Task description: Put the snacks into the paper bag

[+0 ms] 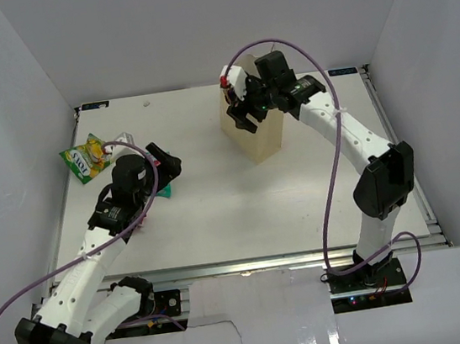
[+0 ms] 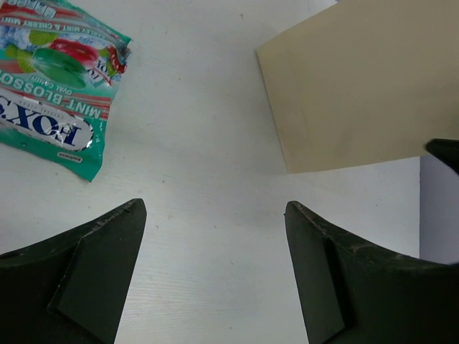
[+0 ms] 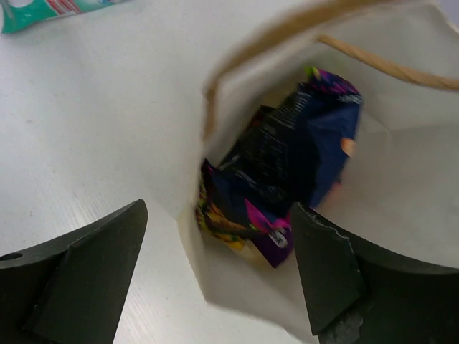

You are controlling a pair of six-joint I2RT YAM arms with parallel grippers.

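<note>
My right claw [image 3: 219,208] hangs wide and empty over the bag [image 1: 264,138]. Inside it I see the blue chips [image 3: 308,143] and a purple packet [image 3: 269,233]. My left claw [image 2: 215,204] is wide and empty too, near the teal packet [image 2: 54,93]. The green-yellow packet [image 1: 84,157] lies on the table [image 1: 218,207], far left.
</note>
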